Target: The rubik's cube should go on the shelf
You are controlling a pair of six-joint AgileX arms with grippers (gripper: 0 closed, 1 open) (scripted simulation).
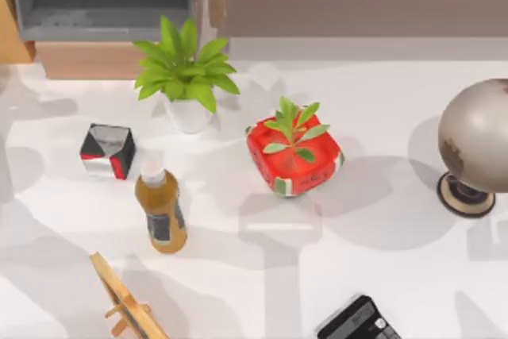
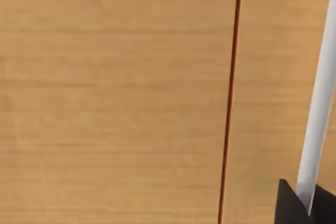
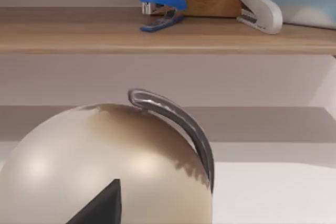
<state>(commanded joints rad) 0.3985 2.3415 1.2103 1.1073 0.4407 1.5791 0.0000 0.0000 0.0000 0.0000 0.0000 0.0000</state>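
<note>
On the desk (image 1: 381, 220), from the left, I see a black-white-red box (image 1: 107, 151), a brown bottle (image 1: 161, 210), a leafy potted plant (image 1: 184, 77) and the red planter (image 1: 294, 156), with the shelf (image 1: 357, 9) running along the back right and a globe (image 1: 476, 136) at the right edge. My left pincer (image 2: 302, 205) hangs close against a light wooden surface (image 2: 115, 98), and my right pincer (image 3: 102, 203) sits in front of the globe, facing the shelf, where a blue stapler (image 3: 160, 9) and a white stapler (image 3: 260, 10) lie. I cannot tell whether either pincer is open or closed, nor where the rubik's cube lies.
</note>
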